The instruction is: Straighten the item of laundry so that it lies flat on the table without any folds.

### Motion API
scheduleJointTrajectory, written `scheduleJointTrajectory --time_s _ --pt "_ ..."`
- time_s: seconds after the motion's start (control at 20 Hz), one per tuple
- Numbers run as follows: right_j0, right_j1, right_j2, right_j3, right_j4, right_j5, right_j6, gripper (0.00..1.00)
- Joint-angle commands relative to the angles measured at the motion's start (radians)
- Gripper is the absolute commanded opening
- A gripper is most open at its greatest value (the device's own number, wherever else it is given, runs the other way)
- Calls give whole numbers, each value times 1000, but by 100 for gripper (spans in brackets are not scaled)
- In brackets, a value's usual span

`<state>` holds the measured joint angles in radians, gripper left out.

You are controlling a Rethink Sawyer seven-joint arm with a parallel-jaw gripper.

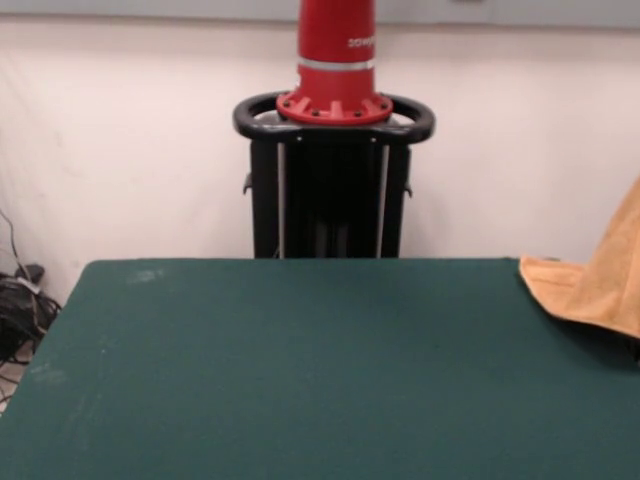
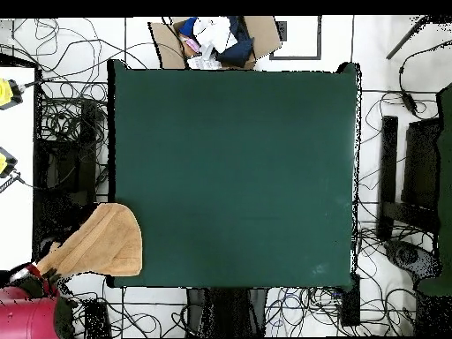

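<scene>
The towel (image 1: 600, 280) hung at the far right corner of the table (image 1: 300, 380) as seen from across it, its lower edge spread on the green felt and the rest rising steeply up and out past the right edge of the picture. It was not flat; the cloth narrowed as it climbed, drawn up to a point.

From overhead, the towel (image 2: 106, 243) sat at the bottom left corner of the table (image 2: 234, 168), part of it over the felt and part stretched out beyond the table's edge toward the red arm (image 2: 31, 313). The cloth tapered toward the gripper (image 2: 37, 274), which met the towel's narrow end just above the arm. Whether its fingers were together on the cloth I could not tell.

The pedestal (image 1: 330, 180) stood behind the table's far edge, the red column rising from it. The rest of the green top lay bare. Cables sprawled over the floor around the table, and a cardboard box (image 2: 221, 40) of mixed items sat beyond the top edge overhead.
</scene>
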<state>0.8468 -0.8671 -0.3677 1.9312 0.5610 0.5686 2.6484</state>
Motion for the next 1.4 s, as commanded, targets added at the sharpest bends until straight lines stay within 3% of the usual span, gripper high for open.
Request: scheduleJointTrajectory --time_s 0.05,0.3,0.65,1.4 --pt "32 75 42 -39 65 -32 347 0" --pt "62 101 25 -65 84 -23 374 0" --pt "122 146 -43 -146 32 49 398 0" --pt "196 226 -30 -340 50 156 540 0"
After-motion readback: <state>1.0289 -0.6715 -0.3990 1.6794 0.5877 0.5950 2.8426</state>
